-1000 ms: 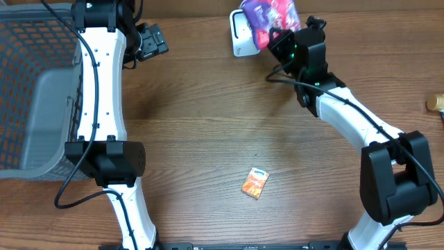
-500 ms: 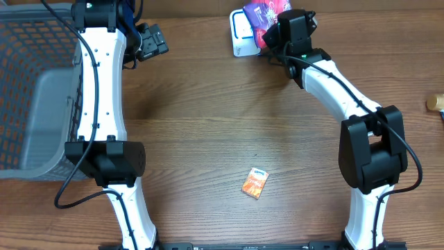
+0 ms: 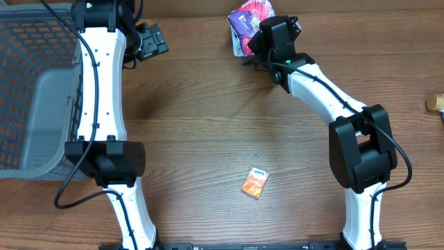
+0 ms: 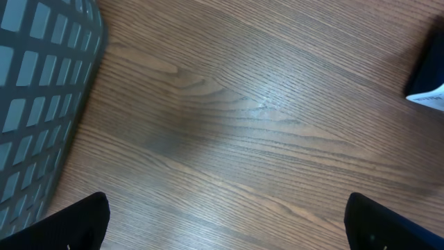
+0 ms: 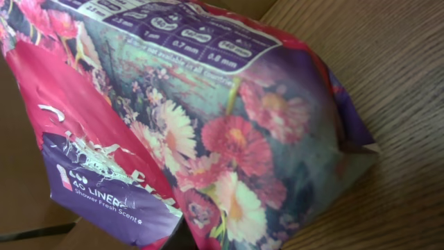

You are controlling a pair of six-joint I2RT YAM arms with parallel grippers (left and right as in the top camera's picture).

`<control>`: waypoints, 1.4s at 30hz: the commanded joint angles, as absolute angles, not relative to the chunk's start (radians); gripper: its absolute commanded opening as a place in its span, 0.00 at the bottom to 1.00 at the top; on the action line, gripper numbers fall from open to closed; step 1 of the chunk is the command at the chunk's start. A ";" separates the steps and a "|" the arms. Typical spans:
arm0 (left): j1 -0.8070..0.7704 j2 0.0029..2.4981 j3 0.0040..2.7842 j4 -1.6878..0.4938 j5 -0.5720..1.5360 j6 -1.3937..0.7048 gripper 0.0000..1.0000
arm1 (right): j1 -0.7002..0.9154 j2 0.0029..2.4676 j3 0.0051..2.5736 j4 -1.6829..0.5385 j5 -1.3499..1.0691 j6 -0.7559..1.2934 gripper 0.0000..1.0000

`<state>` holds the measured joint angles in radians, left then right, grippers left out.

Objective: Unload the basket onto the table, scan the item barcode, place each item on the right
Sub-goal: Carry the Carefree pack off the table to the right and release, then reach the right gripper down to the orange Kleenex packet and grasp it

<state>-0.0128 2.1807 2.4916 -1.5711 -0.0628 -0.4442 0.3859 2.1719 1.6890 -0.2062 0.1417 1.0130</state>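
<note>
One floral packet (image 3: 250, 14), carried leftward since a second ago, now over the white scanner (image 3: 238, 48), long axis roughly left-right, pinched in closed right gripper (image 3: 262, 29), left gripper (image 4: 229, 226) spread wide

white device (image 3: 238, 48): mostly hidden under floral pack (image 3: 251, 15) | orange packet (image 3: 255, 183): print too small

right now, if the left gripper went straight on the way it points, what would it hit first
Probably the bare wooden table: the open left gripper faces it with nothing between. The basket sits off to the side.
</note>
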 commanded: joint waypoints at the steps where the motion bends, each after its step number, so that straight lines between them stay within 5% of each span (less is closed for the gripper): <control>1: -0.010 2.179 2.490 -1.570 -0.055 -0.433 1.00 | 0.373 2.160 1.763 -0.218 0.169 0.928 0.04; 6: -0.010 2.179 2.490 -1.570 -0.055 -0.433 1.00 | 0.303 2.081 1.892 -0.445 0.237 0.913 0.04; 14: -0.010 2.179 2.490 -1.570 -0.055 -0.433 1.00 | -0.202 1.974 1.938 -0.974 0.315 0.915 0.04; 24: -0.010 2.179 2.490 -1.570 -0.055 -0.434 1.00 | -0.668 2.025 1.937 -1.084 0.268 0.623 0.06; 25: -0.010 2.179 2.490 -1.570 -0.055 -0.433 1.00 | -0.681 2.026 1.937 -1.084 0.268 0.623 0.09; 27: -0.010 2.179 2.490 -1.570 -0.055 -0.433 1.00 | -0.710 2.026 1.937 -1.083 0.263 0.624 0.88; 28: -0.010 2.179 2.490 -1.570 -0.055 -0.434 1.00 | -0.718 2.026 1.937 -1.081 0.247 0.624 1.00; 38: -0.010 2.179 2.490 -1.570 -0.055 -0.434 1.00 | -0.673 2.026 1.937 -1.120 -0.427 0.385 1.00; 42: -0.010 2.179 2.490 -1.570 -0.055 -0.433 1.00 | -0.557 2.026 1.937 -1.301 -0.633 0.205 1.00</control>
<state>-0.0128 2.1807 2.4916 -1.5711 -0.0631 -0.4442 -0.6456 2.0251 1.9278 -1.2129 -0.3981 0.3950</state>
